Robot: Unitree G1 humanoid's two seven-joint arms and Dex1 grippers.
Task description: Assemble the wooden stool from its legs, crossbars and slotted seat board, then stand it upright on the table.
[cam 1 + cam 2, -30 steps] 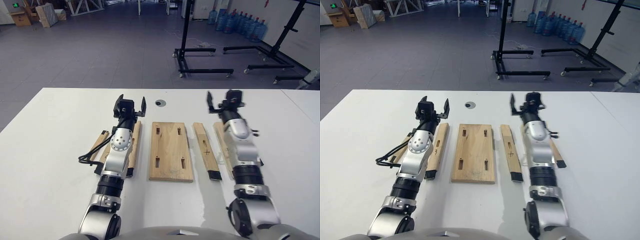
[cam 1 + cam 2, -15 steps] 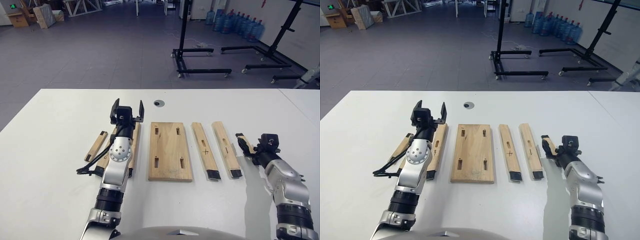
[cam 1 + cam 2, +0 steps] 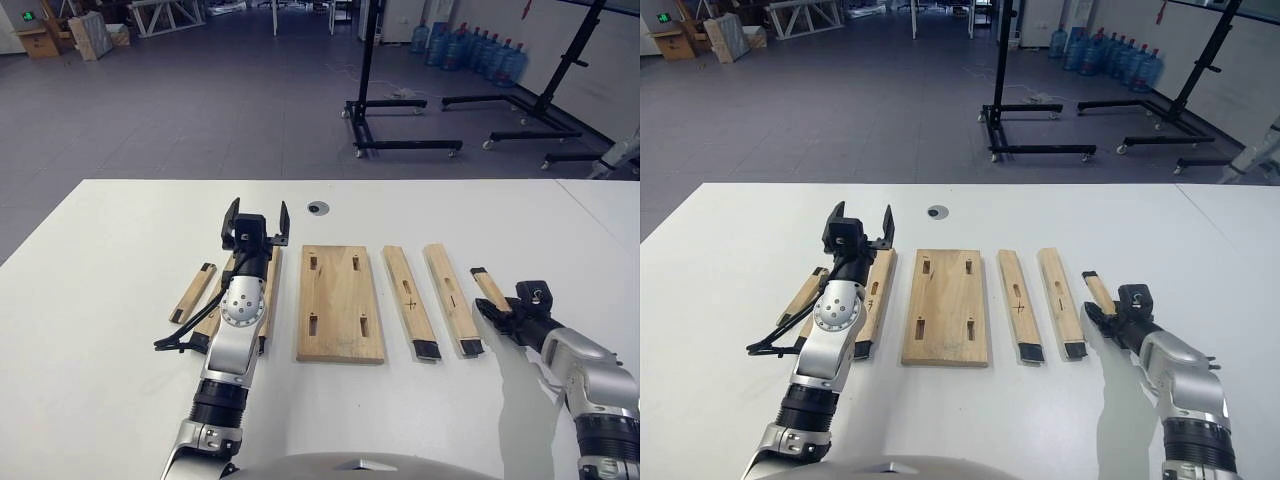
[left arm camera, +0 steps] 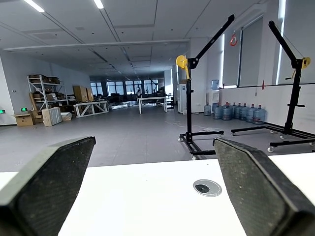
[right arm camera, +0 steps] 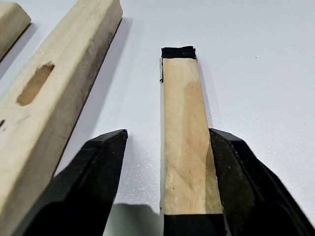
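Now we log right gripper [image 5: 167, 140] fingers apart, straddling the short crossbar [image 5: 179, 98] near the table's [image 3: 100, 250] right edge; left gripper [image 3: 257, 214] also apart, high above the table

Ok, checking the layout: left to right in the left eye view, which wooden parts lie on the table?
Short wooden bar, two wooden legs partly under the left arm, flat slotted seat board, long plus-marked wooden leg, long dash-marked wooden leg, short black-tipped wooden bar.

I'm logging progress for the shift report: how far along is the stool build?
Done: nothing joined; the seat board lies flat, legs loose beside it. In hand: the right claw, open, straddles the short crossbar; the left claw hangs open over the table. Left: all the assembly and standing it up.
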